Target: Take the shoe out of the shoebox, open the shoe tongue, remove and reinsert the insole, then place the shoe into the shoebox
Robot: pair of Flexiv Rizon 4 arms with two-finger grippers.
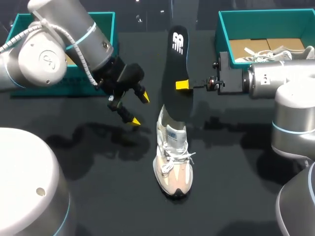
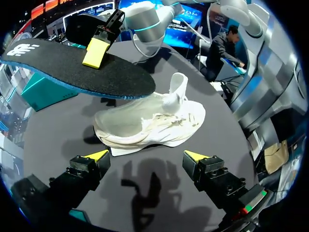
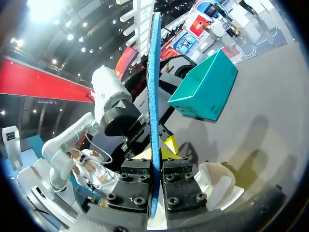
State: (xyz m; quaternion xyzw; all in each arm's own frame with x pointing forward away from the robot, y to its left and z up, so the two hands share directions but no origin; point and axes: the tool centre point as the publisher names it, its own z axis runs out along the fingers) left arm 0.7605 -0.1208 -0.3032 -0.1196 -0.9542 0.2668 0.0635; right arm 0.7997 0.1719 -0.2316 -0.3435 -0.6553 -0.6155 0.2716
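**Head view.** A pale beige-and-white laced sneaker (image 1: 173,164) stands on its sole near the middle of the black worktop (image 1: 98,196), toe toward the camera. A long black foam insole with a white logo (image 1: 176,73) is held above it. The insole's lower end overlaps the sneaker's collar; contact there cannot be determined. The right end effector (image 1: 182,85) comes in from the right and is clamped on the insole's edge, with one yellow tip showing on the near face. The left end effector (image 1: 139,108) hangs left of the insole, clear of it, with its fingers apart and nothing between them. An open teal cardboard shoebox (image 1: 224,29) sits at the far right and holds a second pale shoe (image 1: 275,53). A second teal box (image 1: 106,19) sits at the far left, behind the left arm.

**Left wrist view.** The left end effector (image 2: 146,157) has its yellow tips spread wide, with bare worktop under them. The sneaker (image 2: 154,123) lies just ahead, untouched. The insole (image 2: 82,70) is above the sneaker, with a yellow finger (image 2: 96,52) of the right end effector pressed flat on it.

**Right wrist view.** The insole (image 3: 153,96) is seen edge-on and its underside is blue. It is pinched between both fingers of the right end effector (image 3: 154,174). The sneaker (image 3: 217,183) is just beside the fingers. The second teal box (image 3: 207,87) lies beyond.
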